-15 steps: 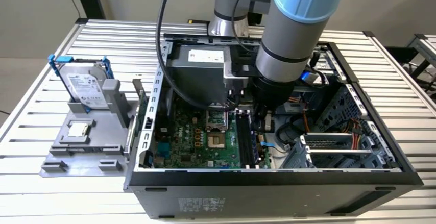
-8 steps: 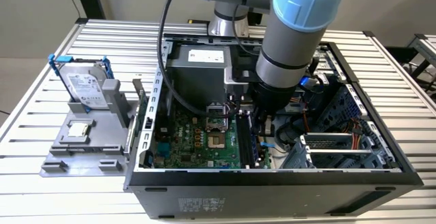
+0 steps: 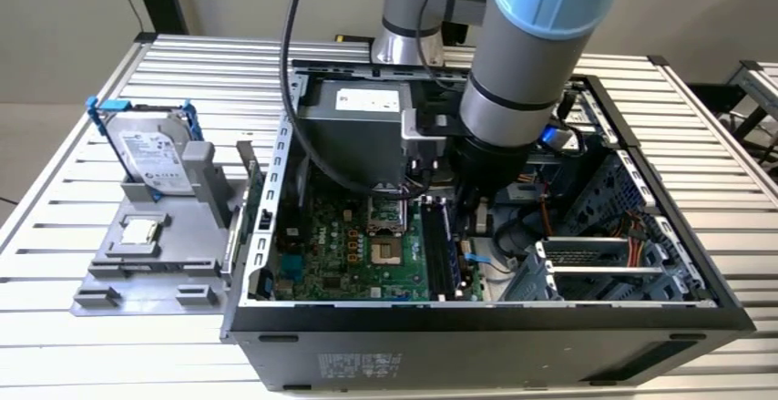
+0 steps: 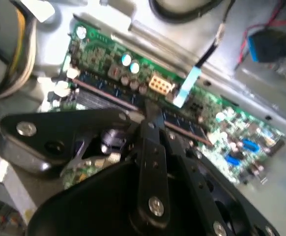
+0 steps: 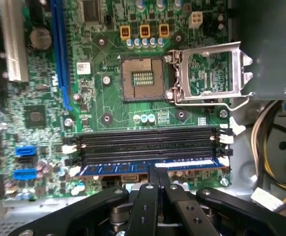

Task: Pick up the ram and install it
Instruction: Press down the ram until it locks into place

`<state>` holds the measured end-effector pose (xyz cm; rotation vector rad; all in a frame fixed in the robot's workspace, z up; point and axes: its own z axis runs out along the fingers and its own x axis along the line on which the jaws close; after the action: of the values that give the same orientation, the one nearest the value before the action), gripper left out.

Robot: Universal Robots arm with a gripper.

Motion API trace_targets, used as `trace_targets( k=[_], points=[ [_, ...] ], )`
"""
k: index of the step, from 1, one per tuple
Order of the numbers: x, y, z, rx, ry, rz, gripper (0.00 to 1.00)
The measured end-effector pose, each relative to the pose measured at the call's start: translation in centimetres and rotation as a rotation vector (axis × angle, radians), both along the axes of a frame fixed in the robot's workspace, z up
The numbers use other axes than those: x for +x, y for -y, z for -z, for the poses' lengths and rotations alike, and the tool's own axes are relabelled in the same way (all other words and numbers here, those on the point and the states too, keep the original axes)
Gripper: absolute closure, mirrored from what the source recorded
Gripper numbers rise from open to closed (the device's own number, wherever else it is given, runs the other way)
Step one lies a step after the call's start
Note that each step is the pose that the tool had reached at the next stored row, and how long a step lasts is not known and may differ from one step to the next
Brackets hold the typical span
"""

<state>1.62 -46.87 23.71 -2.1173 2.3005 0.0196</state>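
One arm (image 3: 535, 63) reaches down into your open case (image 3: 486, 318), which sits on the slatted surface (image 3: 109, 345). Your hand (image 5: 157, 182) is low over the motherboard (image 5: 108, 64) at the memory slots; in both wrist views the two fingers (image 4: 150, 140) come together to a narrow point right at the ram (image 5: 148, 168). The ram is the blue stick lying along the outermost of the slots (image 5: 148, 142), the one nearest the board edge, with the other black slots beside it bare. Fingers look pinched on the ram's top edge at about mid-length, so you're holding it narrow, not wide. White latches (image 5: 225, 137) show at the slot ends; whether the stick is fully seated you cannot tell. In the second wrist view the ram (image 4: 182, 125) runs as a thin strip past the fingertip, with a light blue flat cable (image 4: 187, 86) just behind it. The CPU socket (image 5: 142, 77) is uncovered, its metal frame (image 5: 209, 73) swung open beside it. On the exterior view's left, well apart from the case, a grey holder (image 3: 152, 245) carries the hard drive (image 3: 152, 149) with blue bracket, upright, and a small square chip (image 3: 141, 230) lying flat.
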Motion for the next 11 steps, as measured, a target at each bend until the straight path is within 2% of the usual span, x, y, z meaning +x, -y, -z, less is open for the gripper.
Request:
trace_targets(
  k=[11],
  points=[
    [0.0, 0.0, -5.01, -0.0004, -0.0002, 0.0, 1.0]
  ],
)
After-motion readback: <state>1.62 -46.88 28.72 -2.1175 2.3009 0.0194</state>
